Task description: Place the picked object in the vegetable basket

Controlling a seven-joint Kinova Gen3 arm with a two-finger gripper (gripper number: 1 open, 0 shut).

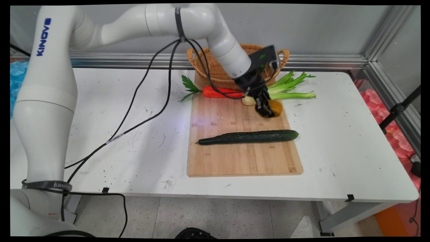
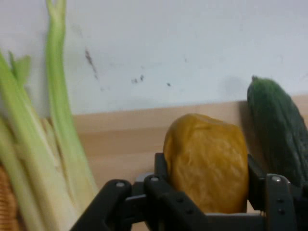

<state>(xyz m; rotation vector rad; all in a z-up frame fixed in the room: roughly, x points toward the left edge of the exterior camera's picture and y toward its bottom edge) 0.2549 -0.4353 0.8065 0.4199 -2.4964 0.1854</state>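
Observation:
My black gripper [image 1: 267, 109] is down at the far right part of the wooden cutting board [image 1: 235, 158]. Its fingers are shut on a yellow-brown potato [image 1: 276, 108]. In the hand view the potato [image 2: 207, 144] fills the space in the gripper [image 2: 207, 166], with a finger pressed against each side. I cannot tell whether the potato rests on the board or hangs just above it. A long dark green cucumber [image 1: 248, 136] lies across the board's middle, nearer the camera than the gripper, and its end [image 2: 279, 125] shows beside the potato.
Celery stalks [image 1: 290, 88] lie along the board's far edge, their pale base [image 1: 248, 100] right behind the gripper. A carrot [image 1: 221, 91] lies left of them. A wicker basket [image 1: 218, 69] stands against the wall behind. Black cables [image 1: 141, 87] hang over the table's left half.

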